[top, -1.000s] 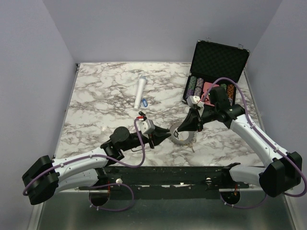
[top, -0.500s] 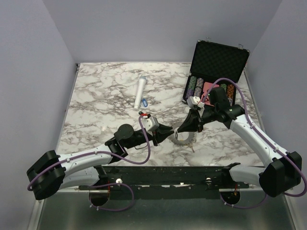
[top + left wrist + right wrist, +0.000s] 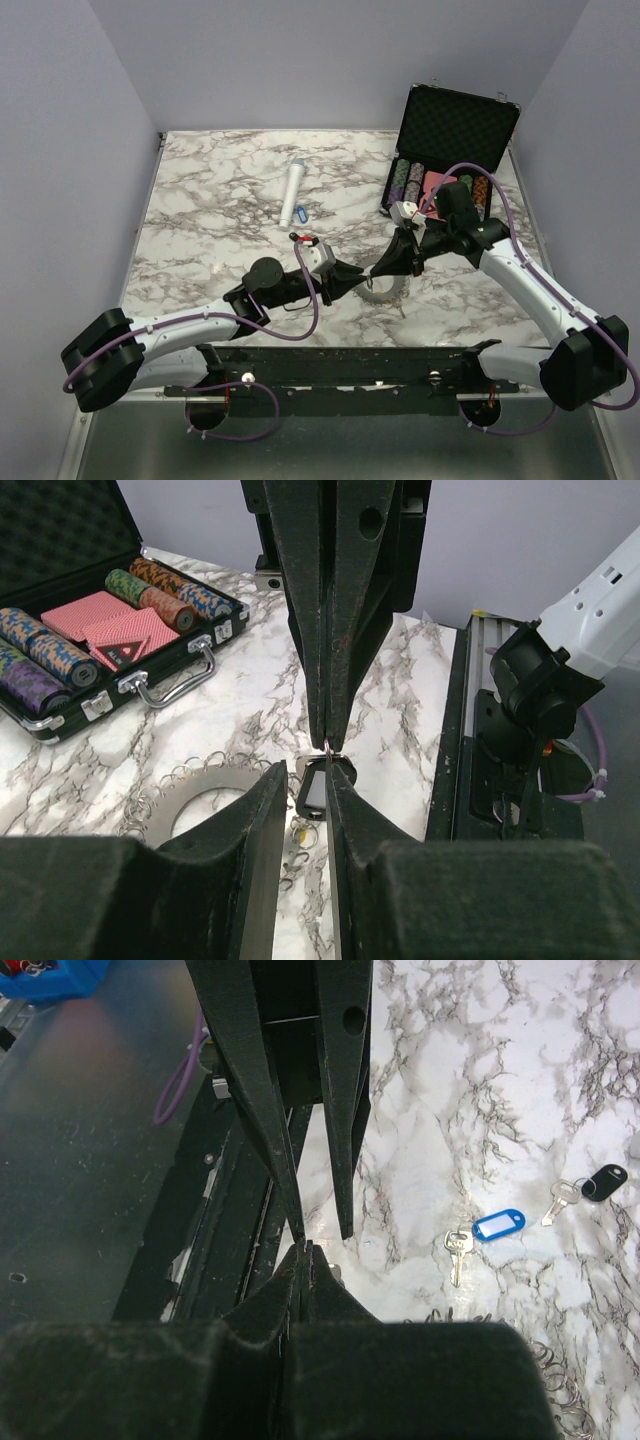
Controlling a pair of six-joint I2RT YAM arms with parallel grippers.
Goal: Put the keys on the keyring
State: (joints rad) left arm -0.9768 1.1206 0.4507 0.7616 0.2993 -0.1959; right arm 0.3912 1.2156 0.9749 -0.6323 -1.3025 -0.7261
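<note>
The keyring (image 3: 190, 792), a flat grey toothed ring with small wire loops on its rim, lies on the marble below my grippers; it also shows in the top view (image 3: 384, 291). My right gripper (image 3: 328, 738) comes in nearly level from the right, shut on the small loop of a black-tagged key (image 3: 313, 792). The tag hangs just beyond the fingertips of my left gripper (image 3: 306, 775), which is slightly open. In the right wrist view my right gripper (image 3: 303, 1252) is shut, tip against one left finger. A blue-tagged key (image 3: 497, 1225) and another black-tagged key (image 3: 603, 1181) lie loose on the table.
An open black case of poker chips and cards (image 3: 450, 150) stands at the back right; it also shows in the left wrist view (image 3: 95, 630). A white cylinder (image 3: 293, 192) lies mid-table. The black rail (image 3: 340, 368) runs along the near edge.
</note>
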